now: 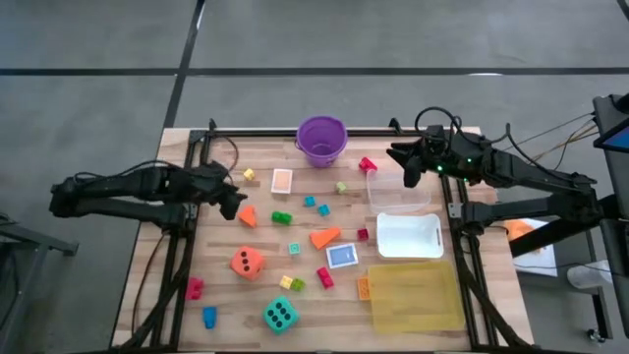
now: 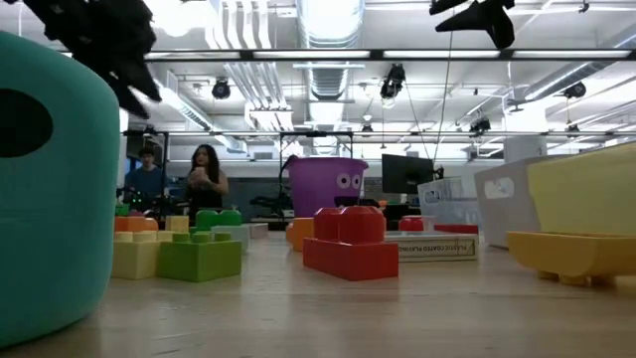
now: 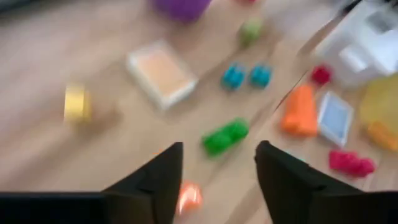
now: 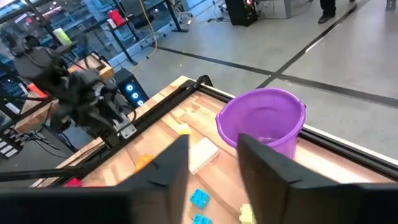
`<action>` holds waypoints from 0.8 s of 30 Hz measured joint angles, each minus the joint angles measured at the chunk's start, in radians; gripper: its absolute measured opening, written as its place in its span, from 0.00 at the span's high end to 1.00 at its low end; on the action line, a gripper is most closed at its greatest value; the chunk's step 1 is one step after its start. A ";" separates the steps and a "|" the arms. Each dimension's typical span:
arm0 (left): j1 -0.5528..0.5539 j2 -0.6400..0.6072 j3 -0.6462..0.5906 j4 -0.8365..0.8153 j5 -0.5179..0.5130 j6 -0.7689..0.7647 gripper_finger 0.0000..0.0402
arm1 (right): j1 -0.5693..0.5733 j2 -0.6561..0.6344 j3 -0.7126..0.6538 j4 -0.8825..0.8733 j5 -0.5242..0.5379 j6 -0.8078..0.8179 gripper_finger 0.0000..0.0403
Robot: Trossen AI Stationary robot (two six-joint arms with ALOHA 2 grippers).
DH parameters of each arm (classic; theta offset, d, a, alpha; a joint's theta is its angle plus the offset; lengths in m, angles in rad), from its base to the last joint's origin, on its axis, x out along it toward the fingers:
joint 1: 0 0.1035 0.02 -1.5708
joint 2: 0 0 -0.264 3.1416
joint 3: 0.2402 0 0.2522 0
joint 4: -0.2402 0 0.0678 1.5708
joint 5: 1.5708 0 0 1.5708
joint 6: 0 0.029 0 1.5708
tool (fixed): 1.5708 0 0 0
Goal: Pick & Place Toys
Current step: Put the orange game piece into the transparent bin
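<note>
Overhead, the left gripper (image 1: 236, 204) hangs over the left part of the wooden surface (image 1: 221, 270), its jaws parted and holding nothing. An orange wedge (image 1: 247, 215) lies just beside the jaws, and in the left wrist view an orange piece (image 3: 188, 197) shows low in the gap between the 2 dark fingers (image 3: 158, 180). A green block (image 1: 282, 217) lies a little farther toward the centre; in the wrist view it (image 3: 225, 136) sits ahead of the open jaws, apart from them. An orange-faced card (image 1: 282, 181) and a small yellow block (image 1: 250, 175) lie beyond the jaws toward the purple bucket (image 1: 321, 140), which stands at the far edge. The right gripper (image 1: 411, 169) is held above the far right of the surface, near a clear tub (image 1: 398, 189), jaws parted and empty; its wrist view looks past the fingers (image 4: 171, 168) to the bucket (image 4: 261, 122). Other toys are scattered well apart from both grippers: 2 small blue blocks (image 1: 316, 205), an orange dice (image 1: 247, 262), a teal dice (image 1: 280, 315), a long orange block (image 1: 325, 237), a blue-faced card (image 1: 342, 257) and a red block (image 1: 324, 278). A white tub (image 1: 409, 236) and a yellow tray (image 1: 413, 297) occupy the right side.
</note>
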 joint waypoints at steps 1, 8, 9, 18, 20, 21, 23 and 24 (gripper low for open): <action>0.000 0.018 -0.005 -0.010 0.008 -0.079 0.45 | 0.000 0.000 0.000 0.002 0.000 0.000 0.56; 0.000 0.168 -0.037 -0.042 0.022 -0.278 0.33 | 0.000 0.003 -0.001 0.004 -0.002 0.000 0.34; 0.000 0.196 -0.037 -0.040 0.022 -0.277 0.32 | 0.000 0.005 -0.001 0.004 -0.003 0.000 0.32; 0.020 0.432 -0.032 -0.039 0.177 -0.081 0.10 | 0.000 0.016 -0.002 0.006 -0.003 0.000 0.20; 0.021 0.464 -0.027 -0.042 0.200 -0.041 0.05 | 0.000 0.015 -0.002 0.006 -0.003 0.000 0.19; 0.021 0.475 -0.020 -0.044 0.206 -0.037 0.03 | 0.000 0.015 -0.002 0.005 -0.006 0.000 0.19; 0.021 0.480 -0.006 -0.037 0.209 -0.020 0.02 | 0.000 0.016 -0.002 0.005 -0.011 0.000 0.19; 0.022 0.482 0.000 -0.034 0.209 -0.004 0.02 | 0.000 0.016 -0.002 0.004 -0.013 0.000 0.19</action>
